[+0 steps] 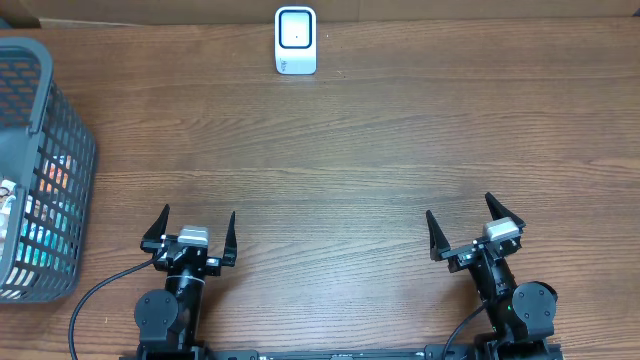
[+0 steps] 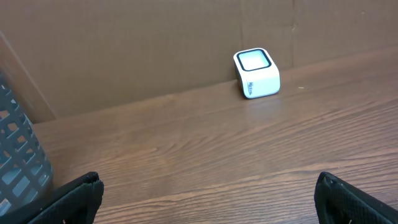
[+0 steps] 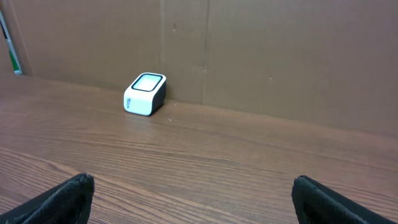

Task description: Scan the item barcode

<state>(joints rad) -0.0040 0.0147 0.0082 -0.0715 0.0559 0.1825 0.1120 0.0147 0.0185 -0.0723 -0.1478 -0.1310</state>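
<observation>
A white barcode scanner (image 1: 296,40) with a dark-framed window stands at the table's far edge, also seen in the left wrist view (image 2: 257,73) and the right wrist view (image 3: 145,94). Items with orange and teal packaging (image 1: 48,205) show through the mesh of the grey basket (image 1: 40,110) at the far left; no barcode is visible. My left gripper (image 1: 198,215) (image 2: 208,180) rests near the front edge, open and empty. My right gripper (image 1: 460,207) (image 3: 193,180) is likewise open and empty at the front right. Both are far from the scanner.
A brown cardboard wall (image 2: 155,43) runs behind the table's far edge. The basket's mesh side (image 2: 18,155) stands just left of my left gripper. Bare wooden tabletop (image 1: 330,160) lies between the grippers and the scanner.
</observation>
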